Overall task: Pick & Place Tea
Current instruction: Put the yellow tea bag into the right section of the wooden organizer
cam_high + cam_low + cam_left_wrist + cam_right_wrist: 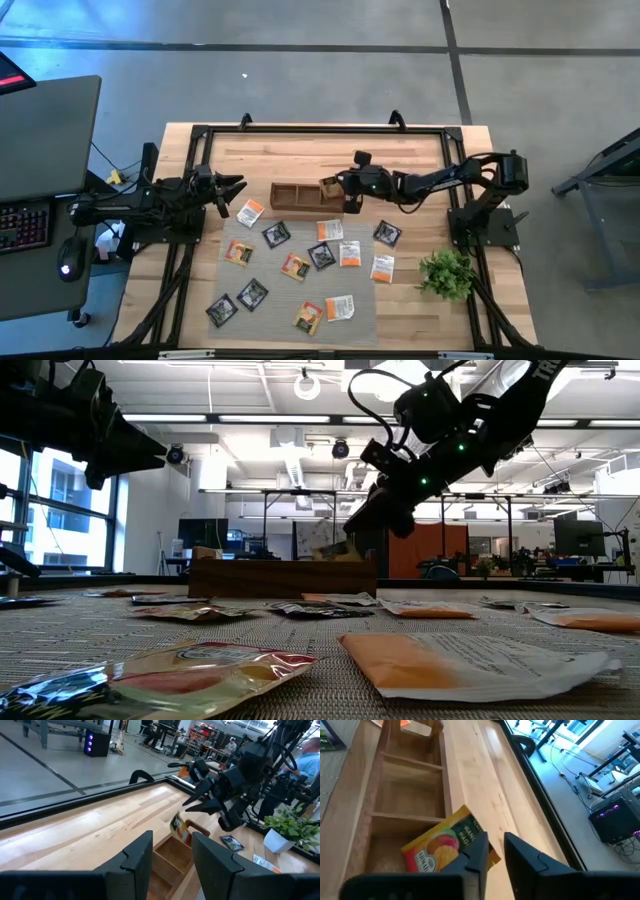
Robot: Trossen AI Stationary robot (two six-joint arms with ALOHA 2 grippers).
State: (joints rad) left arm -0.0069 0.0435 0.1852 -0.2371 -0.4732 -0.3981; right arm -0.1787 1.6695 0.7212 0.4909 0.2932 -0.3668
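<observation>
The right gripper [492,851] hangs over the right-hand compartment of the long wooden divided tray [300,196], jaws opening, having just let go of an orange-yellow square tea sachet [445,846] tilted into that compartment; the other flat sachets [294,266] lie scattered on the grey woven mat [262,300] at the tray's six o'clock; the left gripper [236,187] waits at the tray's nine o'clock above the light wooden counter [310,155], jaws parted and empty.

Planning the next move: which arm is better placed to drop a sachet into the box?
Right. Its pincer has just released a sachet over the box's end compartment; the left pincer is empty beside it.
</observation>
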